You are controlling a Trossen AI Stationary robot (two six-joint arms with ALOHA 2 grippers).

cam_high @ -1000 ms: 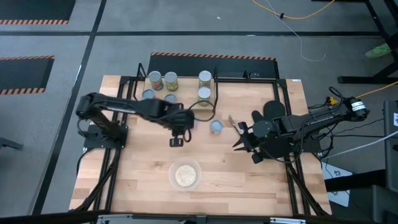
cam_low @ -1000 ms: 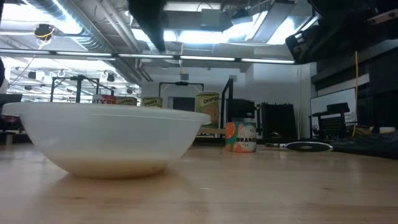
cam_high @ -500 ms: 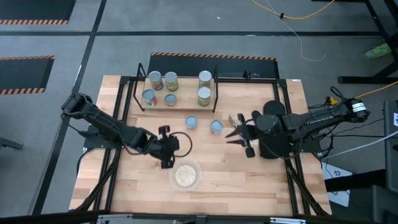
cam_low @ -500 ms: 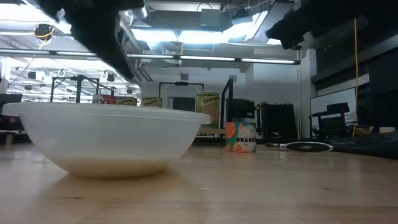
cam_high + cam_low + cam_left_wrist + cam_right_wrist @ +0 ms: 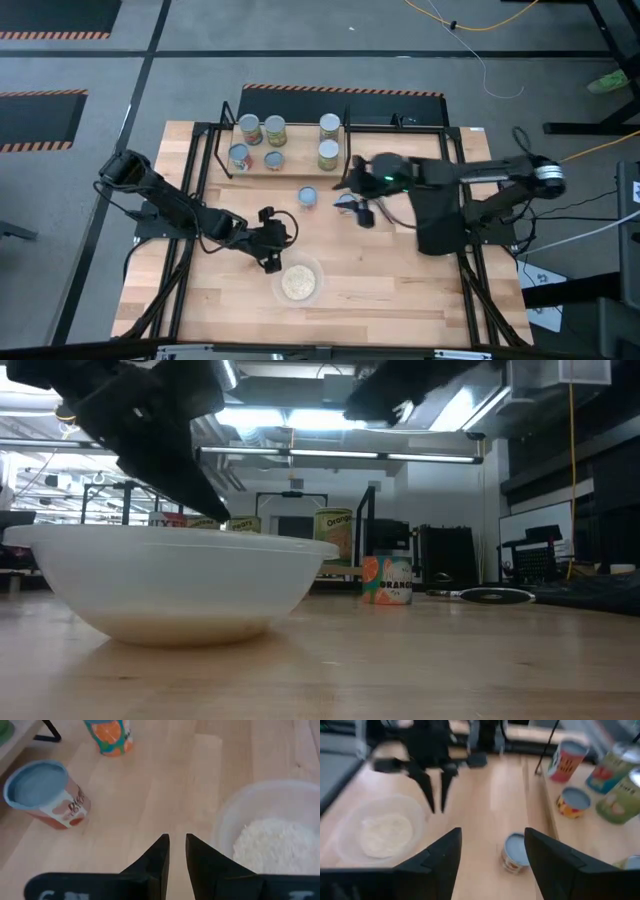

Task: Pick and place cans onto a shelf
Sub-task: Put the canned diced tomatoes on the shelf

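The shelf stands at the table's far side with several cans on it, such as one near its right end. A blue-topped can stands loose on the table in front of it. My right gripper hovers open just right of that can and covers the spot beneath it. In the right wrist view a can shows on the table between and beyond the spread fingers, untouched. My left gripper hangs by the bowl with a narrow gap and nothing in it. An orange can stands on the table.
A clear bowl of pale grain sits near the table's front middle, just beside my left gripper. Black shelf posts rise at the shelf's ends. A red-and-white can and the orange can stand ahead of my left fingers.
My left gripper has drawn away from the loose cans toward the table's near left and sunk beside the bowl, leaving a blue-topped can standing in the open. My right gripper has risen and swung from the table's right toward the left and the shelf, over the loose cans.
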